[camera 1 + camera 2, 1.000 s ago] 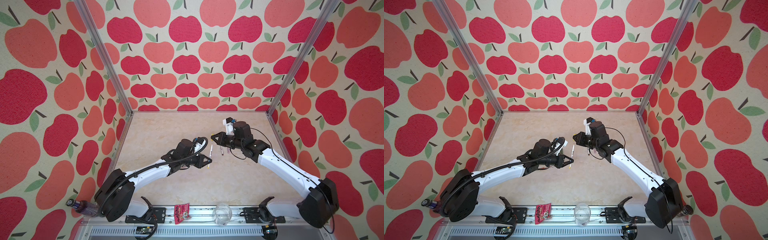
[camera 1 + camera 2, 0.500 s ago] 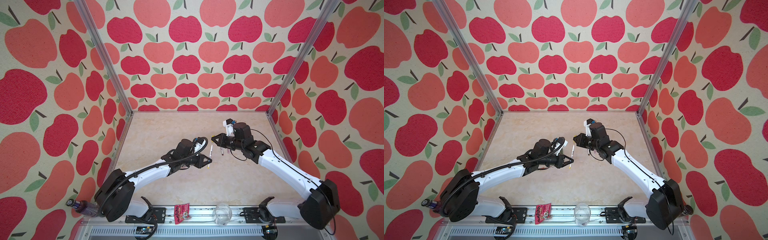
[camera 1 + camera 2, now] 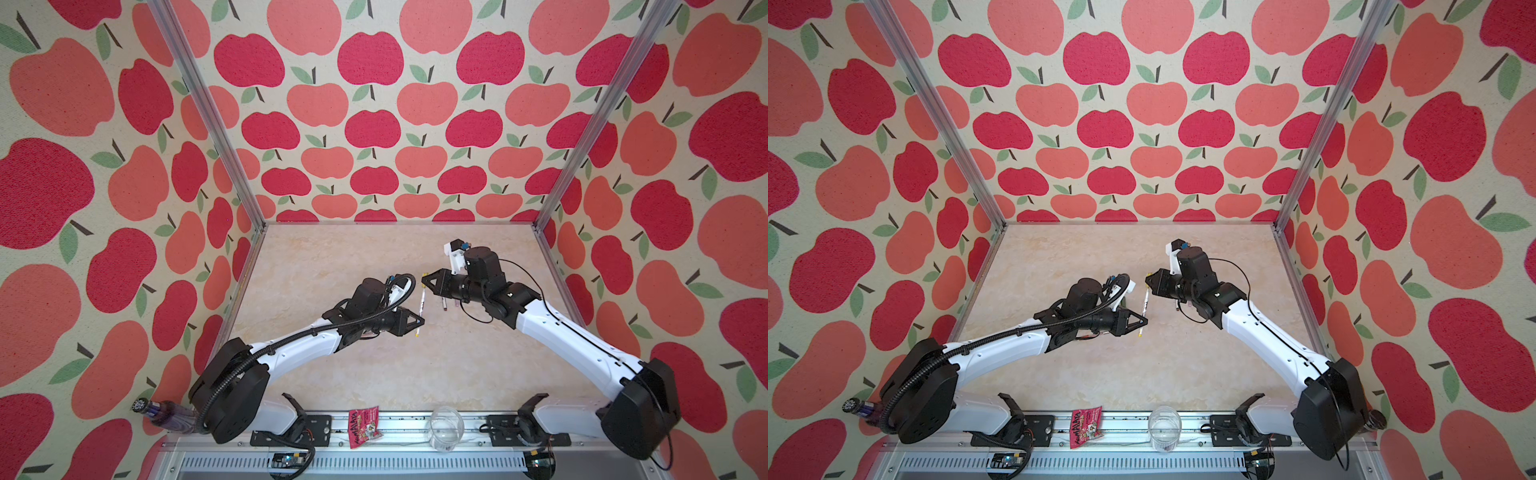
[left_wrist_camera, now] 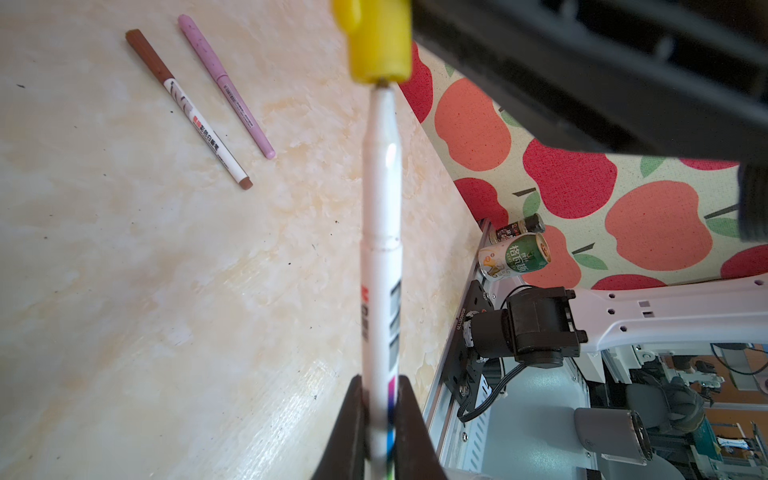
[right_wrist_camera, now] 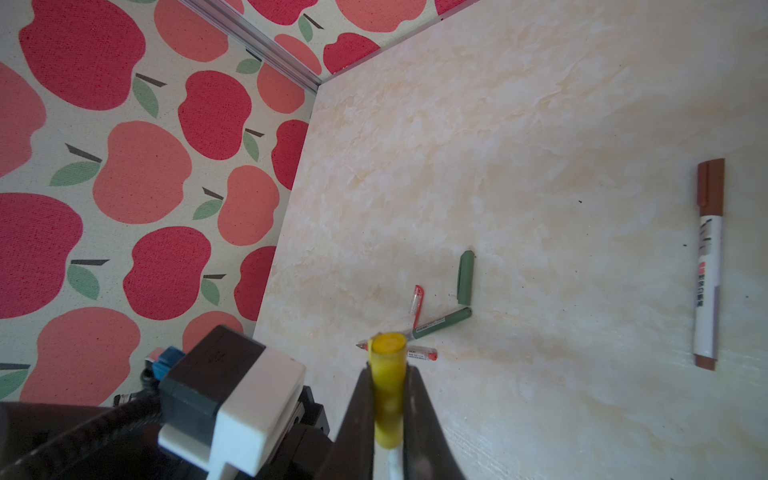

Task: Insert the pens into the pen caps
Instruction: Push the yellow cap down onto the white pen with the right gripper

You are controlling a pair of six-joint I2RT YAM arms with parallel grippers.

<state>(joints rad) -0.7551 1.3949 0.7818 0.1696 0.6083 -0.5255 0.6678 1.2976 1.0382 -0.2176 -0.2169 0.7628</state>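
Left claw [image 4: 380, 434] is pinching almost fully closed on the white-barrelled pen [image 4: 380, 249], gripping it near its rear end and holding it clear above the tabletop [image 4: 124, 291]. Right claw [image 5: 388, 419] is squeezing almost closed on the yellow cap [image 5: 388, 374], facing the left claw across the middle in both top views. Pen nose is meeting the cap's open mouth; depth of seating cannot be told. Brown-capped pen [image 4: 187, 104] and lilac pen [image 4: 226, 85] are lying side by side, close but apart. Green pen [image 5: 442, 322], green cap [image 5: 465, 277], red pen [image 5: 422, 354] and red cap [image 5: 417, 300] are lying loose in a cluster, well apart from the brown-capped pen.
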